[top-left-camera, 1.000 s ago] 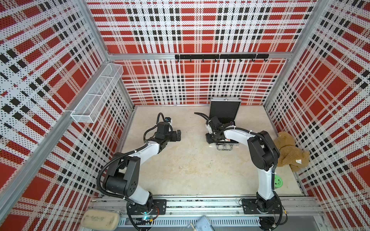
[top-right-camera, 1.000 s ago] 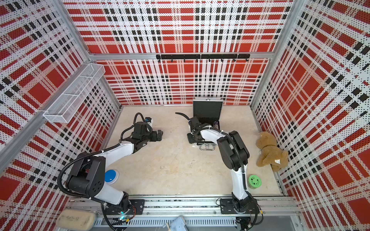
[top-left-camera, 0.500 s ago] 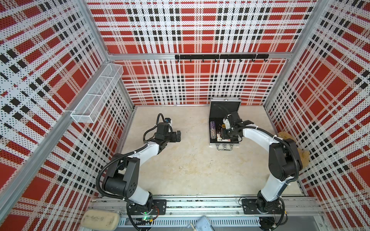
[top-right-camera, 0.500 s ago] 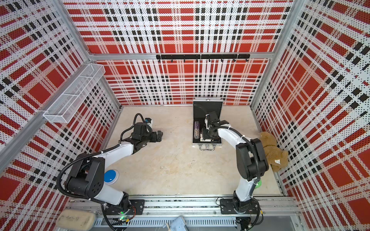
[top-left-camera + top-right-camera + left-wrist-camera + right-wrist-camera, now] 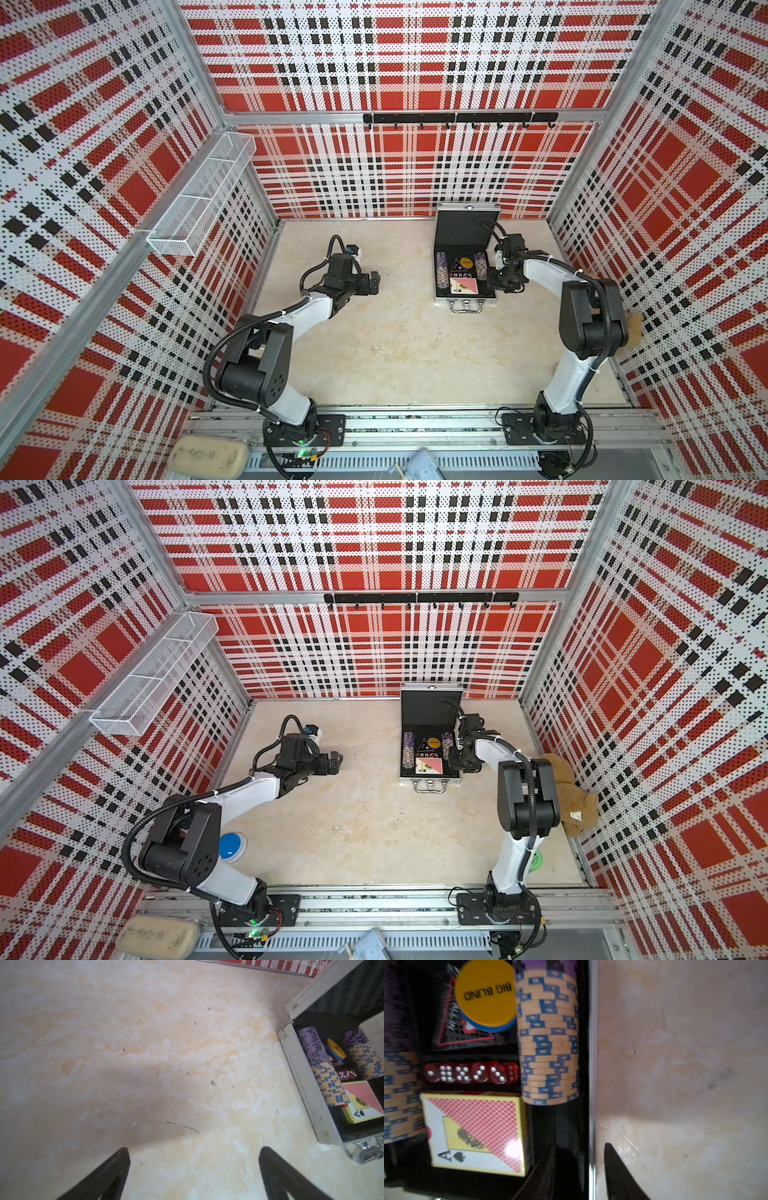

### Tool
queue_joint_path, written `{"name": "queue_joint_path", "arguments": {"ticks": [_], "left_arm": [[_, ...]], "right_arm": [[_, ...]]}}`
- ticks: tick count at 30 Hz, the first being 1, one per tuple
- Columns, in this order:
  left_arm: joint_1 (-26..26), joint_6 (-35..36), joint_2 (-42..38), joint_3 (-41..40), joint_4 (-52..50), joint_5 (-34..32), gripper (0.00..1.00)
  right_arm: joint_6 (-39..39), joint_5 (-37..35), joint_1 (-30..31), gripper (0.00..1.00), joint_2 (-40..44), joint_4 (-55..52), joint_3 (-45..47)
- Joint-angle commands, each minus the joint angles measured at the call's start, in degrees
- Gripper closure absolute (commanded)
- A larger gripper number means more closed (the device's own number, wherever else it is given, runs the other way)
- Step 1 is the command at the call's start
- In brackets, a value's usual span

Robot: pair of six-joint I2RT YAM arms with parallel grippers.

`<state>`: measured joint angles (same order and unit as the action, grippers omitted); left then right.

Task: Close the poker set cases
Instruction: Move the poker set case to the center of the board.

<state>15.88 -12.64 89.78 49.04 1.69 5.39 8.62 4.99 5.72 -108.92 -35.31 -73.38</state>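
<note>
Wire basket [image 5: 199, 195] hangs on the left wall. Left pincer [image 5: 374, 283] hovers over bare tabletop [image 5: 395, 353], left of centre. Its fingers [image 5: 116, 1169] are spread wide with nothing between them, pointing toward the case.

Case [image 5: 465, 300] sits on the tabletop right of centre, close to the back wall. It's open: lid [image 5: 465, 232] stands up at the back, handle [image 5: 466, 308] faces the front. Inside, chips [image 5: 548, 1043] run in rows along both sides. Between them, from lid side to handle side: yellow BIG BLIND disc [image 5: 485, 991], dice [image 5: 471, 1073], card deck [image 5: 475, 1132].

Right pincer [image 5: 497, 286] is at the case's right edge, fingers partly apart, straddling the side wall [image 5: 592, 1064], one inside and one outside. Can't tell whether either touches it.

Teddy bear [image 5: 573, 796] lies against the right wall, partly hidden by the right arm [image 5: 523, 796].
</note>
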Motion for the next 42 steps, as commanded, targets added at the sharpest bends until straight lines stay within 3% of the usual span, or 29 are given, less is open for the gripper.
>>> {"name": "queue_joint_path", "arguments": {"ticks": [1,14,19,29,42], "left_arm": [[0.27,-0.46,0.49,1.92,0.59,0.68,0.01],[0.29,-0.39,0.29,1.93,-0.01,0.60,0.00],[0.28,-0.24,-0.21,1.76,-0.29,0.17,0.01],[0.25,-0.42,-1.40,0.63,-0.54,-0.38,0.01],[0.72,-0.50,-2.65,-0.48,-1.06,-0.63,0.00]], "right_arm": [[-0.71,0.50,0.17,0.62,-2.09,2.06,-1.76],[-0.72,0.89,4.42,0.93,-5.68,2.19,-3.38],[0.20,1.76,8.00,1.00,-6.55,1.98,-3.27],[4.16,2.97,14.73,1.00,-4.76,2.17,1.31],[11.97,4.05,21.77,1.00,3.59,2.31,14.21]]}}
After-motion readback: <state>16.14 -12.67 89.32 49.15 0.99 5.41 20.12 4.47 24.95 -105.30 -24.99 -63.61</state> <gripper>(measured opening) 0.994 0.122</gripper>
